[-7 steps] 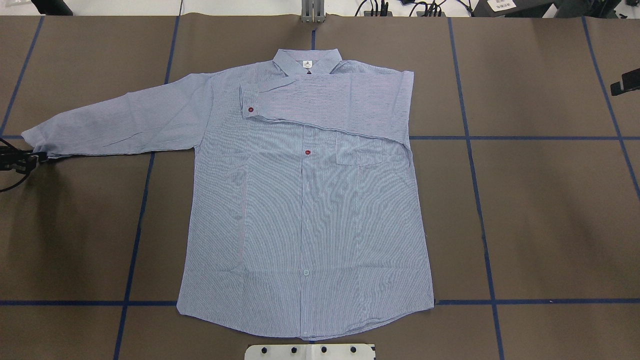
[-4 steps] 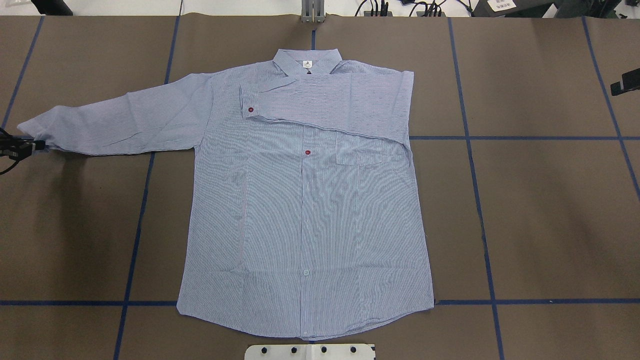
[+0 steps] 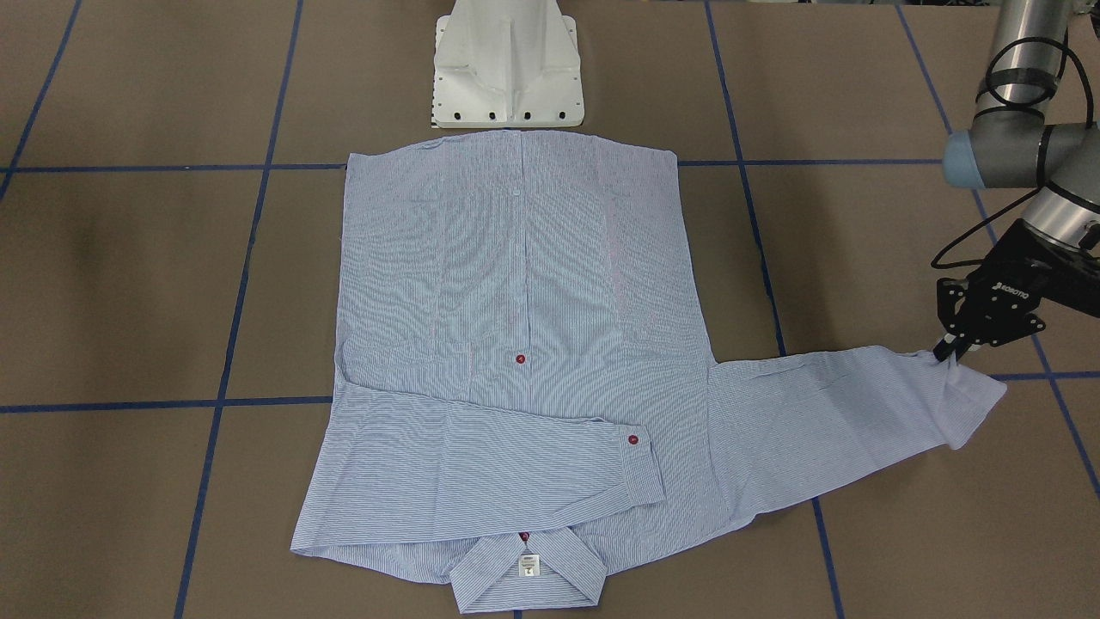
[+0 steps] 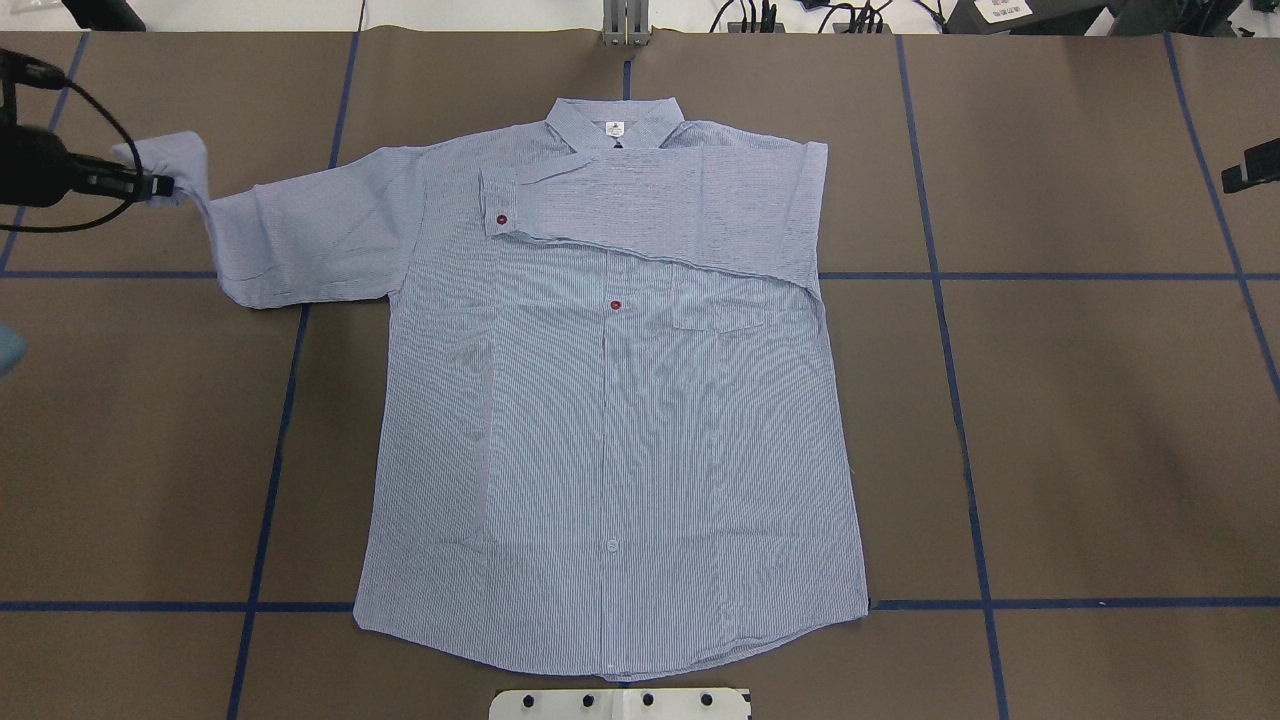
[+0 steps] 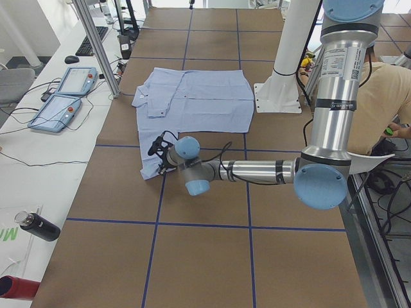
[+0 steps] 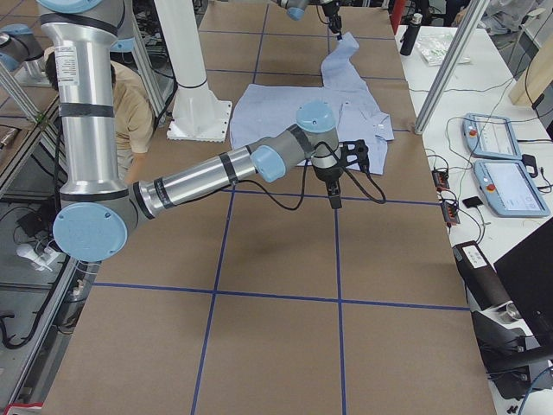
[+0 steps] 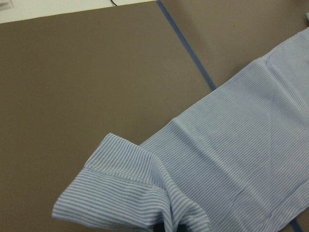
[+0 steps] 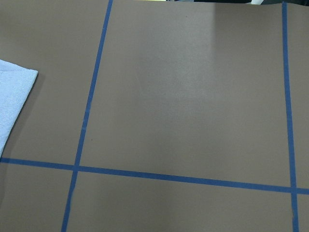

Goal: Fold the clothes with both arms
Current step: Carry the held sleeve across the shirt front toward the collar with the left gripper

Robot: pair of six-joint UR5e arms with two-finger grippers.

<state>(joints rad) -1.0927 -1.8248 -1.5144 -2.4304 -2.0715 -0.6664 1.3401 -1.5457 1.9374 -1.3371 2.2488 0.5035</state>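
Striped button-up shirt (image 4: pixel 610 420), light blue with dark red buttons, lies front-up in the middle of the brown table (image 4: pixel 1050 420). In the overhead view its collar is near the top of the frame and its hem near the bottom, close to the white pedestal base (image 4: pixel 620 703).

By my reading, the fold is at an early stage. One folded sleeve (image 4: pixel 680 210) already lies across the chest in the upper middle of the frame, its buttoned end just below the collar. The free sleeve (image 4: pixel 300 240) stretches toward the upper left. Its cuff (image 4: pixel 185 160) is raised off the table, pinched between the fingers of the left gripper (image 4: pixel 160 185). That sleeve is not yet laid over the body, and the body itself is unfolded, with sides and hem flat.

The right gripper (image 4: pixel 1248 165) shows only as a dark shape at the right edge, well apart from the shirt. Its jaws are spread. Its wrist camera shows mostly bare table and blue tape lines (image 8: pixel 183 178).

In the front-facing view, white lettering on the left gripper's body reads ROBOTIQ. The white collar label (image 4: pixel 614 128) carries print too small to read.
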